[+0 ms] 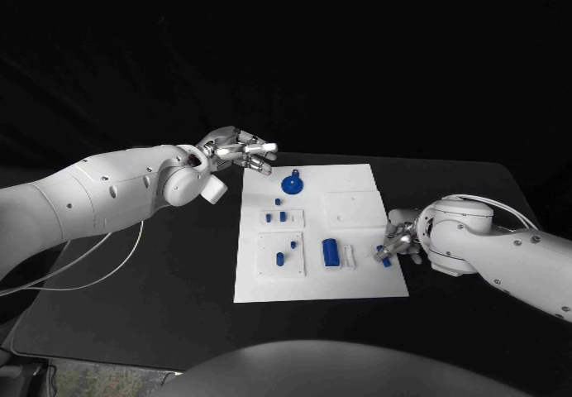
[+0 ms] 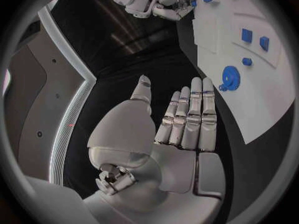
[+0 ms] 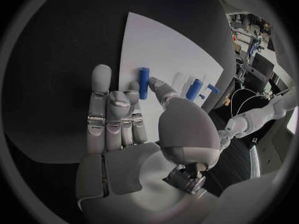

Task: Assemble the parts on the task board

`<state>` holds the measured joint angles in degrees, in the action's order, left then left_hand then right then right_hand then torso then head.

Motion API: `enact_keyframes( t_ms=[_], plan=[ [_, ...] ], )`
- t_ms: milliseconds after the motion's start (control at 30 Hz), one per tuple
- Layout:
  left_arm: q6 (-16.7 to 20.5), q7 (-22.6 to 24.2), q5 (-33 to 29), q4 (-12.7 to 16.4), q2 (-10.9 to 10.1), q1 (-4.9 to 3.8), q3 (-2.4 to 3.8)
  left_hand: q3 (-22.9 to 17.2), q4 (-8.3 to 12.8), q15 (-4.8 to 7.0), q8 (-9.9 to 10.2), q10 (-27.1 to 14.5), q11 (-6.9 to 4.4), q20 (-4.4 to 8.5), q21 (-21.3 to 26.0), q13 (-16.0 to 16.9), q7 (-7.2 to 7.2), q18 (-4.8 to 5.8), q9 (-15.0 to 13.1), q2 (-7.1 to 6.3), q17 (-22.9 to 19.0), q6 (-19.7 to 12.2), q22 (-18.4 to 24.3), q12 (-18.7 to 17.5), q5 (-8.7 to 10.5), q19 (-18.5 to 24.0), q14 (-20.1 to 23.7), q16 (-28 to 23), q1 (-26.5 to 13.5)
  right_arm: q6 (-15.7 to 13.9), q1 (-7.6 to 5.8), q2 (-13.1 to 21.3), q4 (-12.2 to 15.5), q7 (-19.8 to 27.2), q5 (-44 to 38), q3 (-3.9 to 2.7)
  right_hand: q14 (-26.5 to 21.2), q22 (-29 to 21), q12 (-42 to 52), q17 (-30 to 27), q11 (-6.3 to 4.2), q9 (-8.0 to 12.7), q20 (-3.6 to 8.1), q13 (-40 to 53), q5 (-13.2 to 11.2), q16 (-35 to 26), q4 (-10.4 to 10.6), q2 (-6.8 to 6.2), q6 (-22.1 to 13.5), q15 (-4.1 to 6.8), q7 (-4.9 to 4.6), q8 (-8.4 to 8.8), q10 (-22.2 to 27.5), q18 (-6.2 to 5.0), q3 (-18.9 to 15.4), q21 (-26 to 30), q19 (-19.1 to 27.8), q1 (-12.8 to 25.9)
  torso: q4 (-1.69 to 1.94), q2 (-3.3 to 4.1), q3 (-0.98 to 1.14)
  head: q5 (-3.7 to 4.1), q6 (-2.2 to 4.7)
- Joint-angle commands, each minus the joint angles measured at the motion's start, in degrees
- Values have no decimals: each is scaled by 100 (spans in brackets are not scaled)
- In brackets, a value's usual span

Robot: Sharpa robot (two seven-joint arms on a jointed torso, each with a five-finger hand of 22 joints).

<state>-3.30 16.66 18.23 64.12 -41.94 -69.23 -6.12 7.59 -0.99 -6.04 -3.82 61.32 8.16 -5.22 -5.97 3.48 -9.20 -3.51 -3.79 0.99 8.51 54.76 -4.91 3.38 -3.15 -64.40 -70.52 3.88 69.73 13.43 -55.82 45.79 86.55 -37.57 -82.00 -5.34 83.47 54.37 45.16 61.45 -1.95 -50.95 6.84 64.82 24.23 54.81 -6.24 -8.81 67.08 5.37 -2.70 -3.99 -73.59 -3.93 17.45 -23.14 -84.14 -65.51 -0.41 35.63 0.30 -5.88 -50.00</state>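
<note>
The white task board [image 1: 358, 277] lies mid-table. On it are a blue gear [image 1: 292, 184], a blue cylinder [image 1: 331, 252] and small blue pieces [image 1: 277, 217] standing in recessed panels. My left hand [image 1: 239, 150] hovers over the board's far left corner, fingers straight and apart, holding nothing; the left wrist view shows that hand [image 2: 181, 119] beside the gear [image 2: 231, 78]. My right hand [image 1: 399, 244] is at the board's right edge. There its thumb and a fingertip flank a short blue peg [image 3: 144, 79], seemingly pinching it just above the board [image 3: 168, 50].
White cables [image 1: 83, 265] trail off the left arm over the black table. The right arm [image 1: 512, 248] covers the table right of the board. The right wrist view shows the cylinder [image 3: 194, 88] and another small blue piece [image 3: 213, 88] beyond the peg.
</note>
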Motion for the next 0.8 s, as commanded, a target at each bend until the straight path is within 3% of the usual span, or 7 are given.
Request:
enact_keyframes(
  t_ms=[33,100,200,233,333,567,800],
  plan=[
    [-73,7,-26,13,3,-1,4,1,-27,13,8,6,1,10,-22,9,-22,-45,-3,-15,5,-23,4,17,-6,0,-8,-21,9,300,163,19,-88,-153,-76,126,-30,35,-70,15,-3,2394,-28,-33,540,37,-495,90,-380,-20,-107,40,78,-16,644,-41,-176,38,-1,3,4,6,0],
    [-71,4,-25,12,1,-1,3,-4,-34,12,9,6,2,10,-21,9,-26,-46,-2,-21,6,-38,4,17,-8,1,-6,-22,11,340,170,23,-95,-120,2,128,-47,93,-122,30,11,2446,-27,-76,936,44,-660,119,-431,-21,-162,41,112,-29,997,-79,-155,55,-3,2,4,11,0],
    [-70,1,-24,12,0,-1,3,-4,-34,12,9,6,2,10,-21,9,-26,-46,-2,-21,6,-38,4,17,-8,1,-6,-22,11,390,184,25,-105,-76,90,134,-76,275,-168,85,36,2546,-47,-132,1027,88,-890,139,-508,-47,-194,35,141,-70,1555,-184,-86,212,-4,1,5,18,0],
    [-70,-1,-23,12,0,-1,3,-4,-34,12,9,6,2,10,-21,9,-26,-46,-2,-21,6,-38,4,17,-8,1,-6,-22,11,405,193,25,-110,-58,122,138,-87,316,-195,101,49,2599,-46,-150,1170,99,-922,163,-582,-48,-230,44,170,-83,1672,-207,-70,225,-4,0,5,21,0],
    [-69,-2,-22,13,1,-1,3,-4,-34,12,9,6,2,10,-21,9,-26,-46,-2,-21,6,-38,4,17,-8,1,-6,-22,11,417,220,25,-129,-18,207,149,-108,524,-177,140,69,2833,-65,-164,1276,121,-982,178,-629,-61,-262,43,194,-129,2064,-315,0,311,-2,1,4,23,0],
    [-74,-10,-21,12,0,-1,3,-12,-48,11,7,1,4,8,-20,9,-28,-46,-2,-24,6,-50,4,17,-8,3,-5,-22,10,339,260,22,-150,45,294,163,-106,785,-84,204,77,3275,-84,-160,1037,152,-919,306,-598,-71,-270,41,225,-162,2648,-350,42,485,0,0,4,23,0],
    [-96,-31,-19,9,1,-1,2,-16,-56,10,7,-8,6,7,-20,9,-29,-46,-3,-31,7,-50,5,16,-7,5,0,-22,14,133,268,27,-181,44,504,167,-68,897,8,255,47,3320,-73,-137,1103,200,-913,334,-371,-56,-214,35,163,-143,2728,-376,0,533,-3,1,2,31,0]
  ],
)
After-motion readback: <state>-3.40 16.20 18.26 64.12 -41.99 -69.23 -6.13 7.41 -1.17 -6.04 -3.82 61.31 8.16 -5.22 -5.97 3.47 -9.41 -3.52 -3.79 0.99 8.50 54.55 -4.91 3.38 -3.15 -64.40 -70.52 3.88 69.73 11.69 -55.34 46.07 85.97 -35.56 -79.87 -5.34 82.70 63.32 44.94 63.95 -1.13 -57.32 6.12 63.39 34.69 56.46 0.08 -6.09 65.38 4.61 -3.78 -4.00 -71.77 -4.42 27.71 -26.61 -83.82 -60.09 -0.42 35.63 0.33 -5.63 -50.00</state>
